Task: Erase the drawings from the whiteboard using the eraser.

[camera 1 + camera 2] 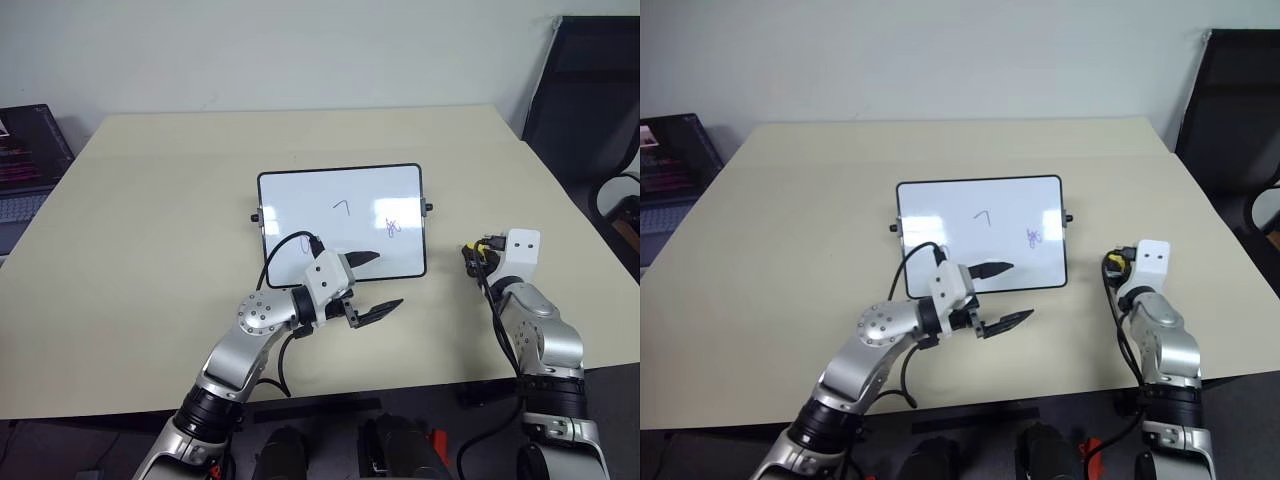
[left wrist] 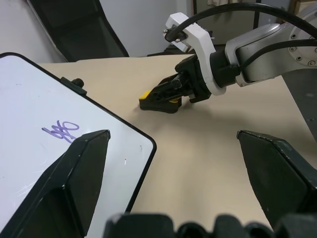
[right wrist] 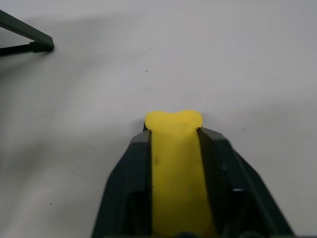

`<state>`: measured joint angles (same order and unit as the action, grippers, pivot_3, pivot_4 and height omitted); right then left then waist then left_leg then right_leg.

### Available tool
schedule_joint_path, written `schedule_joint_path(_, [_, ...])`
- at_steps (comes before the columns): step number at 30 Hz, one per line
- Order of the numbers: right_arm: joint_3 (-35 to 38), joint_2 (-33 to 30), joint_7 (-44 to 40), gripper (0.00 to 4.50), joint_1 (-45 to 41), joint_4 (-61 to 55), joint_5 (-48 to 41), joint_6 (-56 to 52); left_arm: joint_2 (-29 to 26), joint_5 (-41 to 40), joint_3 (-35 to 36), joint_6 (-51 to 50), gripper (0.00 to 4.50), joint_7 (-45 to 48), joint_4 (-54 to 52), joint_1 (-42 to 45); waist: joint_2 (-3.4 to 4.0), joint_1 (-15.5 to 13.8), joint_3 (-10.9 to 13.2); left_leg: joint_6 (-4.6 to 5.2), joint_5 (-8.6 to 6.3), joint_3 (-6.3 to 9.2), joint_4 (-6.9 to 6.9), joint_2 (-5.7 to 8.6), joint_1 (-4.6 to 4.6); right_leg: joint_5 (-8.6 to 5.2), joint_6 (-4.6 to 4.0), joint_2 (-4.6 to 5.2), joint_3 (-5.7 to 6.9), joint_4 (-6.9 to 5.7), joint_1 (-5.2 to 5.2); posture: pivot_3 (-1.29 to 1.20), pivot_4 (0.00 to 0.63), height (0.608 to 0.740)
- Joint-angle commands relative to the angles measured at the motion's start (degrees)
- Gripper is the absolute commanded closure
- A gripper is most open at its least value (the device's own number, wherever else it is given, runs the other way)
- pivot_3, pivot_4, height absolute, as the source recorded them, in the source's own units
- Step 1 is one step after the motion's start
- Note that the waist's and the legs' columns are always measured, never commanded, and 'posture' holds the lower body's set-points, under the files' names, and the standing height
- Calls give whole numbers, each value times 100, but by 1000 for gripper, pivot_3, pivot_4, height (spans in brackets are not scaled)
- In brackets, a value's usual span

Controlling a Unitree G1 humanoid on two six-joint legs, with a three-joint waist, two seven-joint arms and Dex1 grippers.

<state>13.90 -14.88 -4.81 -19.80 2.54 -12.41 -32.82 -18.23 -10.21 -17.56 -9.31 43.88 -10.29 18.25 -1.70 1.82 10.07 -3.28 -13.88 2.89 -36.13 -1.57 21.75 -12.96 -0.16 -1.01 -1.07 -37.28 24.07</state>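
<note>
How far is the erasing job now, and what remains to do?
Done: the right gripper is shut on the eraser, beside the whiteboard. In hand: holding the eraser down at the table; the open left gripper waits at its near edge. Left: all erasing. The "7" tick and the purplish squiggle remain; the arm hides the board's near left part.

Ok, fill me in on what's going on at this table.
The right pincer is shut on the yellow eraser, low over the table beside the whiteboard. The left pincer hangs open at the board's near edge, holding nothing. The "7"-like tick and the purplish squiggle are not yet wiped.
</note>
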Motion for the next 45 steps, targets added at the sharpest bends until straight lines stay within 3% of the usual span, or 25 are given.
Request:
schedule_joint_path(1, [30, -24, 80, 1695, -113, -56, 65, 140, 29, -6, 123, 161, 0, -34, -69, 101, 0, 0, 0, 0, 0, 0, 0, 0, 0, 0, 0, 0, 0, 0, 0, 0, 150, 740])
schedule_joint_path(5, [30, -13, 110, 307, -148, 9, 75, 124, 19, -9, 124, 167, 0, -26, -61, 113, 0, 0, 0, 0, 0, 0, 0, 0, 0, 0, 0, 0, 0, 0, 0, 0, 150, 740])
schedule_joint_path(19, [131, 67, 289, 307, -254, 182, -17, 82, -2, 9, 143, 207, 0, -46, -60, 146, 0, -1, 0, 0, 0, -1, 1, 0, 0, 0, 0, 0, -1, 1, 1, 0, 150, 740])
schedule_joint_path(22, [184, 80, 326, 900, -281, 212, -45, 72, 2, 20, 143, 226, 0, -56, -40, 164, 0, -1, 0, 0, 0, -1, 1, 0, 1, 0, 0, 0, 0, 1, 1, 0, 150, 740])
schedule_joint_path(27, [195, 86, 346, 2754, -328, 208, -64, 66, 12, 18, 135, 252, 0, -83, -13, 195, 0, 1, 0, 0, 0, -1, 1, 0, 0, 0, 0, 0, 0, 0, 1, 0, 150, 740])
schedule_joint_path(29, [196, 87, 347, 3266, -331, 212, -71, 73, 15, 19, 127, 254, 0, -89, -13, 194, 0, -1, 0, 0, 0, 0, 1, 0, 0, 0, 0, 0, 0, 1, 1, 0, 150, 740])
schedule_joint_path(40, [134, 76, 367, 3302, -315, -12, -38, 102, 11, 91, 173, 271, 0, -185, 29, 200, 1, 0, 0, 0, 0, 0, 1, 0, 1, 0, 0, 0, 0, 1, 1, 0, 150, 740])
schedule_joint_path(45, [-433, -217, -123, 3302, 20, -725, 212, 277, 170, 439, 338, 244, 0, -867, 49, 151, 2, -2, 2, 0, 0, 1, 2, 0, 1, 0, 0, 0, -1, 3, 2, 0, 150, 740])
